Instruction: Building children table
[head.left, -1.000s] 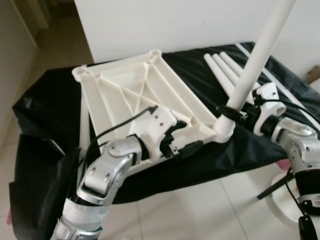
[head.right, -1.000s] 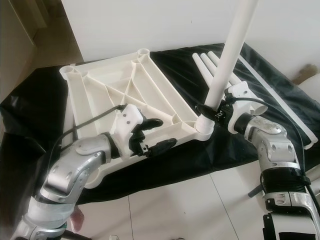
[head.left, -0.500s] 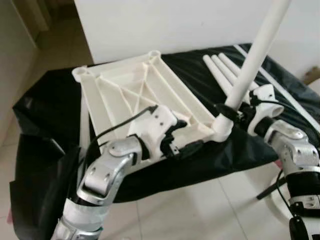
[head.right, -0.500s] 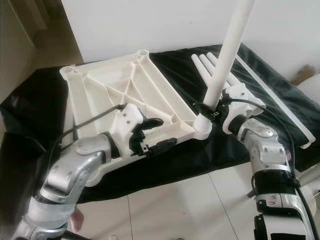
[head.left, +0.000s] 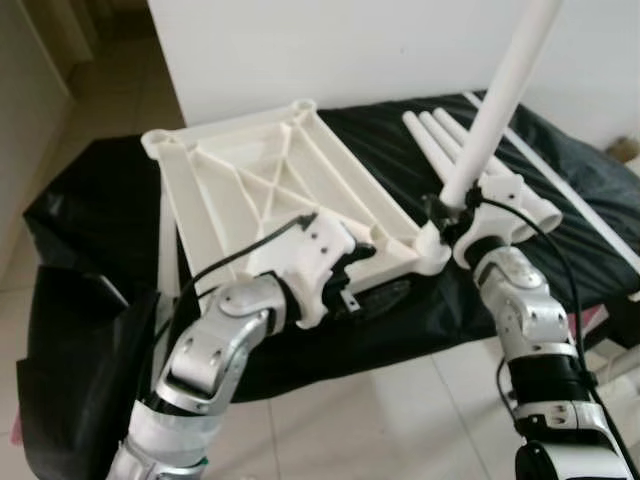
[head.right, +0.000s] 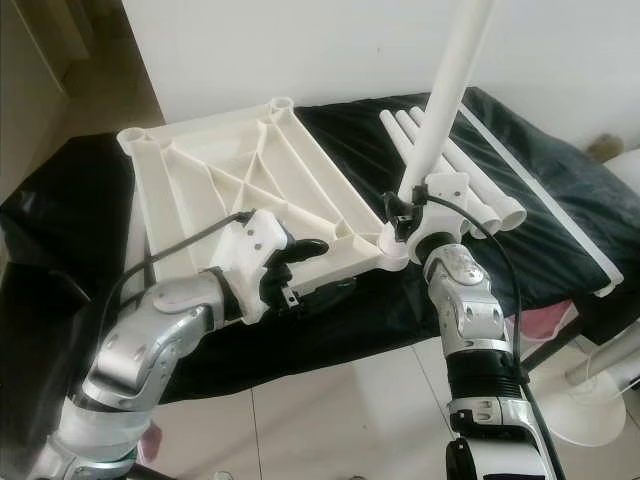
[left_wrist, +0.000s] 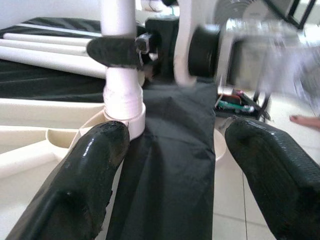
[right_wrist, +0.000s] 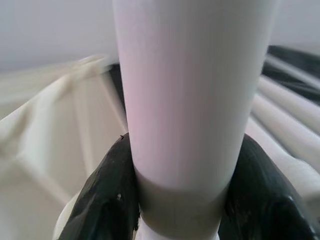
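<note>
The white table top (head.left: 250, 190) lies upside down on a black cloth, its ribs facing up. A white leg (head.left: 495, 110) stands tilted in the socket (head.left: 432, 245) at the near right corner. My right gripper (head.left: 447, 207) is shut on the leg just above the socket; in the right wrist view its black fingers (right_wrist: 107, 200) press both sides of the tube. My left gripper (head.left: 375, 278) rests open at the top's near edge, left of the socket. In the left wrist view its fingers (left_wrist: 95, 170) stand wide apart with only cloth between them.
Three spare white legs (head.right: 460, 170) lie side by side on the cloth behind the right gripper. A long white strip (head.right: 540, 200) runs along the cloth's right side. A white round base (head.right: 590, 410) stands on the tiled floor at the right. A white wall is behind.
My right arm has swung in toward the table, its forearm now below the gripper, and the leg stands a little more upright in the socket. The left gripper has not moved.
</note>
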